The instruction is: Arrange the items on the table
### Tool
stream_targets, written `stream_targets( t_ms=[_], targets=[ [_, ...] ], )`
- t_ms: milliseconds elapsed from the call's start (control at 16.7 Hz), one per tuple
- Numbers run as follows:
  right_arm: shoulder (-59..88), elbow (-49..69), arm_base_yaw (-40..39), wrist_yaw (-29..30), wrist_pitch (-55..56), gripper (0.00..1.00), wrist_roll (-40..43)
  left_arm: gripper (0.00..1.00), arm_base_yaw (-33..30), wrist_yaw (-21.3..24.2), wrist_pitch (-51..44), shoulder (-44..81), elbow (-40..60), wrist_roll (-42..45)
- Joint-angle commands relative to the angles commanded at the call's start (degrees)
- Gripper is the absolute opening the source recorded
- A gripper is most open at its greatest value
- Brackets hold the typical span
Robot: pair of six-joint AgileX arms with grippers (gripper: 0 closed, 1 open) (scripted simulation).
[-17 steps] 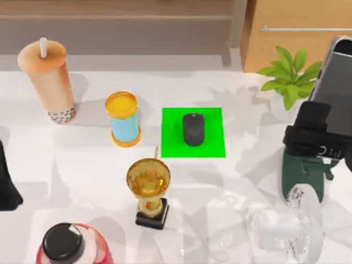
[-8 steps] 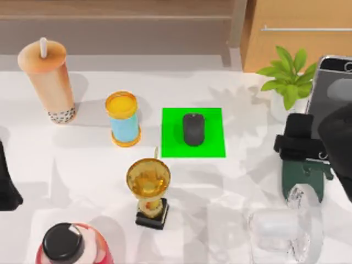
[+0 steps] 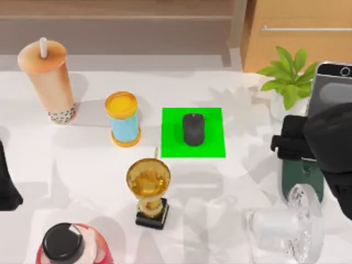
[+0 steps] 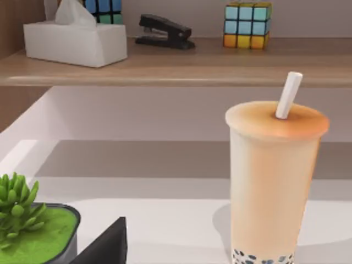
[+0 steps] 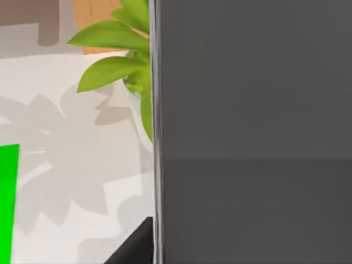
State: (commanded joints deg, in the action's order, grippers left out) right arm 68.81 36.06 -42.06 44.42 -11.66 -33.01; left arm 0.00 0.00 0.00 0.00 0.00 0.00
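My right gripper [image 3: 292,144] is shut on the grey-screened smartphone [image 3: 331,88], which stands upright at the table's right edge just above a dark green stand [image 3: 300,177]. The phone's screen [image 5: 253,132] looms close in the right wrist view. The black mouse [image 3: 193,129] lies on a green mat [image 3: 212,118] at mid-table. The tan bubble-tea cup [image 3: 48,82] with its white straw stands at the far left; it is upright in the left wrist view too [image 4: 272,181]. The clear-caged white fan [image 3: 286,231] sits at the front right. My left gripper [image 3: 4,187] is parked at the left edge.
A blue can with a yellow lid [image 3: 123,118], a gold trophy [image 3: 148,190] and a red bottle with a black cap [image 3: 69,247] stand left of centre. A potted plant [image 3: 289,77] is behind the phone. A shelf [image 4: 165,66] runs along the back.
My right gripper has shifted left and down with the smartphone, bringing it lower over the green stand. The left arm and the other items have not moved.
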Motion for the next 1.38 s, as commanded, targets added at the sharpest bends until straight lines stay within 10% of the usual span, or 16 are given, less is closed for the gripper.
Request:
stream_targets(
  t_ms=[780,1380],
  targets=[
    [0.00,0.00,0.00,0.00,0.00,0.98,0.00,1.00,0.00,0.00,0.00,0.00,0.00,0.00],
    [-0.14,0.01,-0.07,0.01,-0.11,1.00,-0.01,1.00,0.00,0.00,0.00,0.00,0.00,0.00]
  ],
)
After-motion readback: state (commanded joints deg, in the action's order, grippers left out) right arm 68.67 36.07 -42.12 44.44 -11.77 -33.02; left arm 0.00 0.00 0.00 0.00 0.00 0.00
